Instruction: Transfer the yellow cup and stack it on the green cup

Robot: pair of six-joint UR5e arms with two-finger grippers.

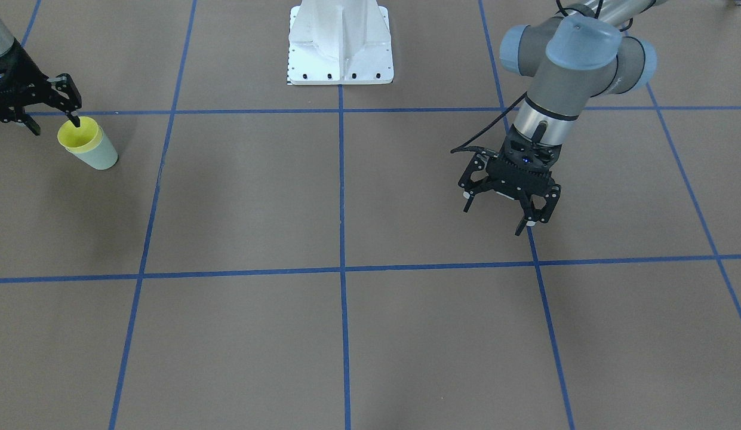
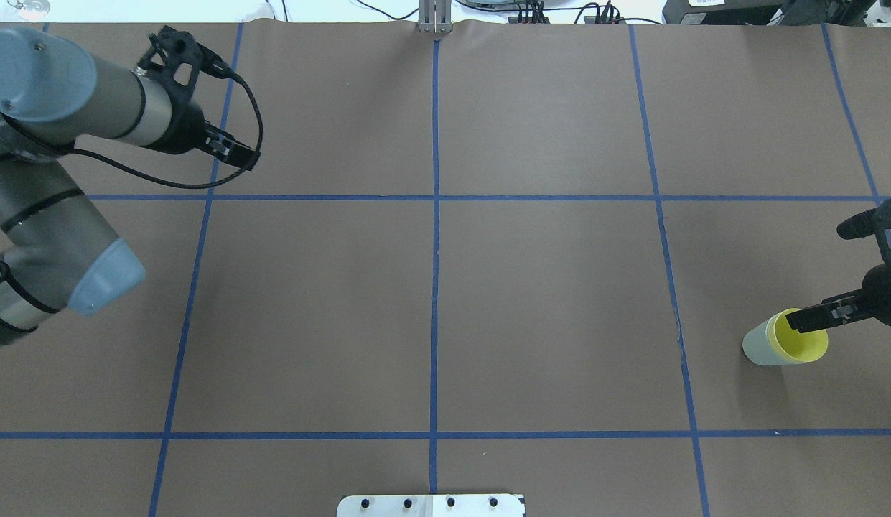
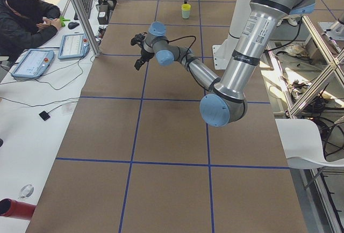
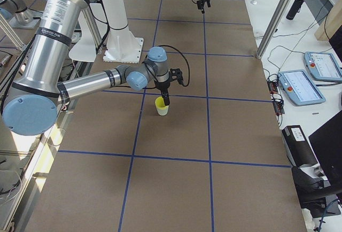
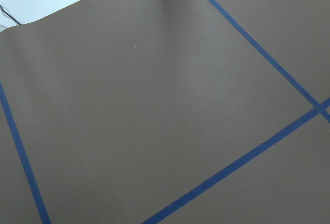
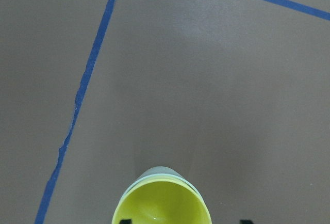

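Note:
The yellow cup (image 1: 79, 134) sits nested inside the green cup (image 1: 101, 157), and the stack stands upright on the table at the robot's right end. The stack also shows in the overhead view (image 2: 798, 339), with the green cup (image 2: 757, 348) around it, and in the right wrist view (image 6: 162, 203). My right gripper (image 1: 54, 122) is open. One fingertip (image 1: 76, 121) hangs over the yellow rim and the other is outside the cup. I cannot tell whether it touches. My left gripper (image 1: 506, 209) is open and empty, hovering over bare table far from the cups.
The table is brown with blue tape grid lines. The robot's white base (image 1: 340, 42) stands at the middle of its edge. In the exterior left view a person (image 3: 24, 18) sits at a side bench with tablets and cables beyond the table.

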